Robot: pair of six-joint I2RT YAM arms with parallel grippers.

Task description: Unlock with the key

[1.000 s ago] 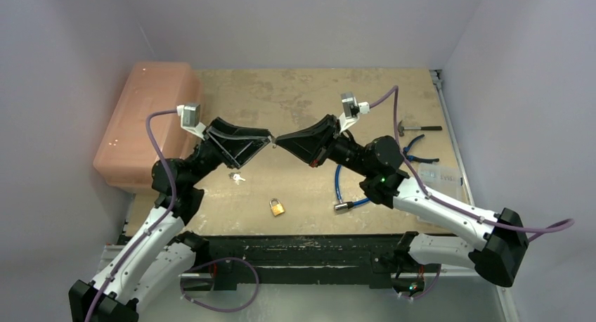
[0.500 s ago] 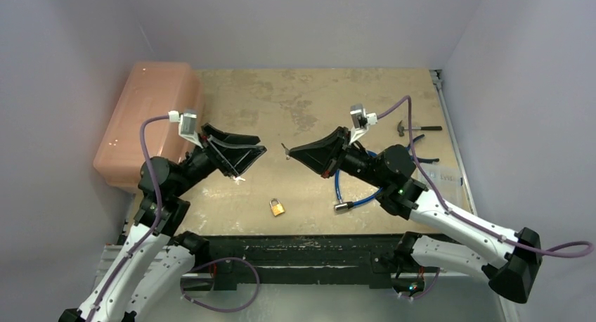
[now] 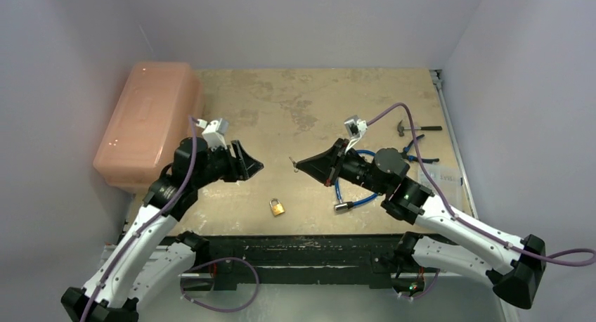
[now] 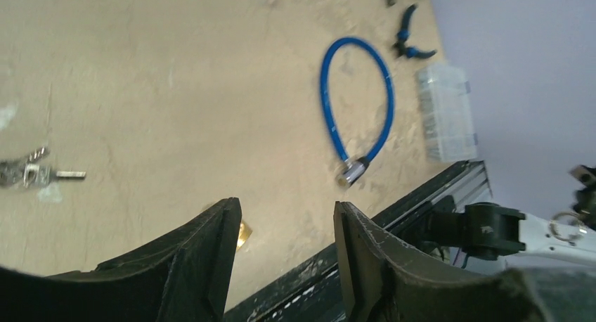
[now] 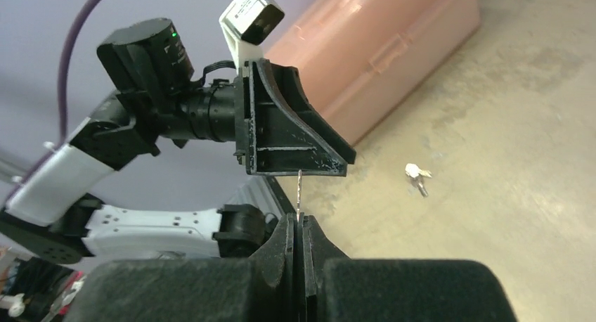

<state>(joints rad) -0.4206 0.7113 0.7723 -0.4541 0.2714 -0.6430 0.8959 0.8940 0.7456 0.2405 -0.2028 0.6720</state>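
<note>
The right gripper [image 5: 299, 227] is squeezing its 2 fingers tight on a thin bit of metal that is sticking straight out from the tips. It is showing only its thin edge, so it is probably the key [image 5: 299, 188], but the shape is hard to make out. This gripper is hanging in the air over the table [image 3: 316, 97] and pointing at the left gripper [image 3: 251, 166]. The left gripper is facing back at it, with a small gap between them. Its 2 fingers [image 4: 204, 259] are standing apart with nothing between them. The little gold padlock [image 3: 277, 208] is lying on the table closer to the front edge, below the gap between the 2 grippers, and nothing is touching it. A small bunch of keys [image 4: 31, 173] is lying on the table near the left gripper. A blue cable lock [image 4: 351, 171] is lying looped under the right arm. A big pink box [image 3: 144, 125] is sitting at the left side of the table.
</note>
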